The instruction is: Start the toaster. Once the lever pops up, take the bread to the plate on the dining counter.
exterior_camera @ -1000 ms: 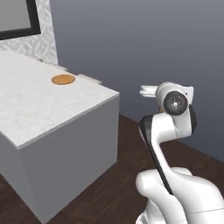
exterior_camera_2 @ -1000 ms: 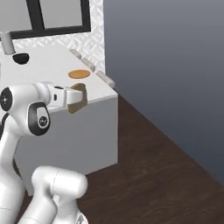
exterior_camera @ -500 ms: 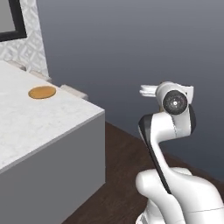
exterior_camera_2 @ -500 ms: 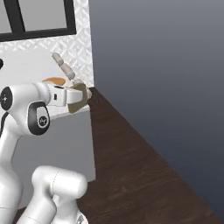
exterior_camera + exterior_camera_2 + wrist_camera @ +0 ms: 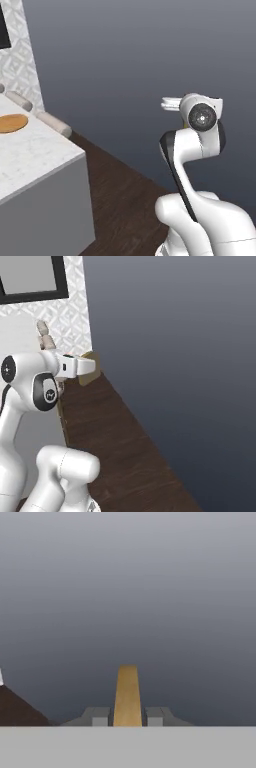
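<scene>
The left base view has the marble table (image 5: pixel 35 155) at its left with the round plate (image 5: pixel 11 123) lying on it. In the hand view the claw (image 5: pixel 127 717) is pinched on the bread (image 5: pixel 127 697), held edge-on; the right base view shows that slice (image 5: pixel 90 368) well above the dark floor (image 5: pixel 120 446).

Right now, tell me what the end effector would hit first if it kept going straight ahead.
Probably nothing near: the end effector, shut on the bread, faces bare grey wall; its depth is unclear.
</scene>
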### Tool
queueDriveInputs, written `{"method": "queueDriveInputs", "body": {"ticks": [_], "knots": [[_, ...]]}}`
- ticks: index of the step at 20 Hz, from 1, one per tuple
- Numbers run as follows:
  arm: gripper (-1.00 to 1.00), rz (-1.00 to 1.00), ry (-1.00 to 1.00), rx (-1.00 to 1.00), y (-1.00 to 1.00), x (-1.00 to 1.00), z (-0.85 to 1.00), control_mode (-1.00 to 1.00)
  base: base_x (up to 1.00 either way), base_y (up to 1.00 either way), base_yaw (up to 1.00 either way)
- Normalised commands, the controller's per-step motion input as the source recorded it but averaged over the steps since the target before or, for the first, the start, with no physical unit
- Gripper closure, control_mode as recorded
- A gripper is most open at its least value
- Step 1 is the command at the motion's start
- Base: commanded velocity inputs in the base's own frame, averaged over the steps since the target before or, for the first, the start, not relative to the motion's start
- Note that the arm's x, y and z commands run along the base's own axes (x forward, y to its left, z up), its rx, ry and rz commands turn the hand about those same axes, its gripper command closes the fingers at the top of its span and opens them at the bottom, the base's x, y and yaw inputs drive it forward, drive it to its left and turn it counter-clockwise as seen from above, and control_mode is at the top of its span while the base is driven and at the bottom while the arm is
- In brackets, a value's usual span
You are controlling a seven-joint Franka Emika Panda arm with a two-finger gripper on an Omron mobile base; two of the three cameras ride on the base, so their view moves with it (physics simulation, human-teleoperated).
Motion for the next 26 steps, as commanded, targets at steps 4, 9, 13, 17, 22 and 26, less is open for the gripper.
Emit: {"method": "queueDriveInputs", "body": {"ticks": [4,9,13,17,22,26], "knots": [[1.0,0.0,0.0,0.0,0.0,0.0,0.0,1.0,1.0,-0.55,0.4],[1.0,0.0,0.0,0.0,0.0,0.0,0.0,1.0,1.0,-0.57,0.52],[1.0,0.0,0.0,0.0,0.0,0.0,0.0,1.0,0.98,-0.53,0.56],[1.0,0.0,0.0,0.0,0.0,0.0,0.0,1.0,0.92,-0.53,0.58],[1.0,0.0,0.0,0.0,0.0,0.0,0.0,1.0,0.9,-0.47,0.61],[1.0,0.0,0.0,0.0,0.0,0.0,0.0,1.0,0.92,-0.5,0.59]]}}
